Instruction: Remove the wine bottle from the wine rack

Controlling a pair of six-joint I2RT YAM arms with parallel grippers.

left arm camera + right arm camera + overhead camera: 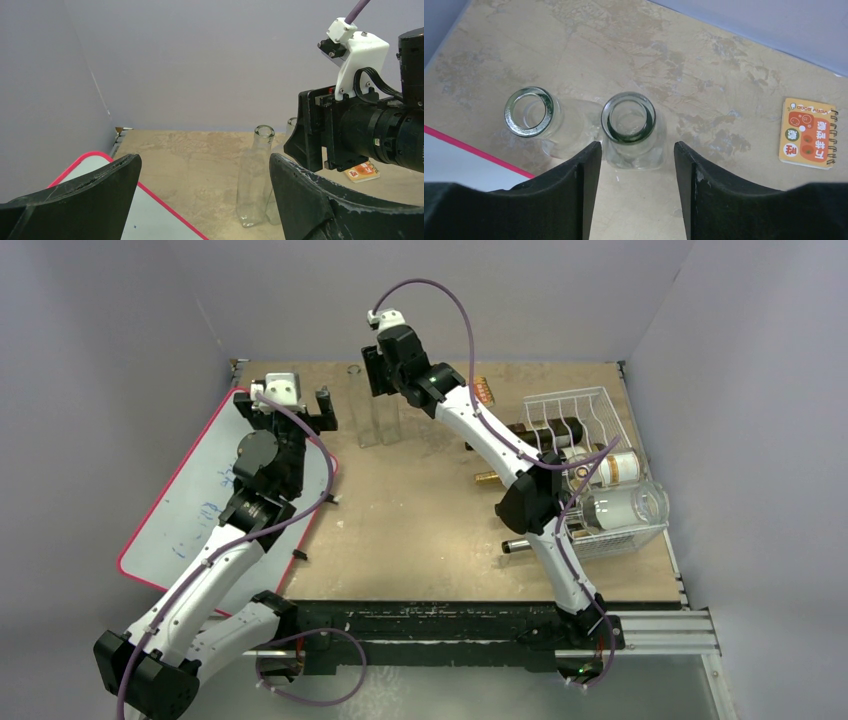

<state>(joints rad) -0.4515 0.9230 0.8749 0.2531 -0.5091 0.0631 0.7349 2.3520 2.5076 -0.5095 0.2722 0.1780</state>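
The wine bottle (629, 117) stands upright near the table's (420, 530) far edge, well apart from the wine rack (600, 405) at the right edge. The removal looks done, with only the retreat left. The right gripper (636, 150) straddles its neck, jaws parted and seemingly clear of the glass. The left gripper (205, 160) gapes empty.

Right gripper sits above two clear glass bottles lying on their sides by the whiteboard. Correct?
No. The left clear bottle and the right clear bottle stand upright, mouths up, not on their sides; the right wrist view shows it. The rest holds: the right gripper is above them, by the whiteboard.
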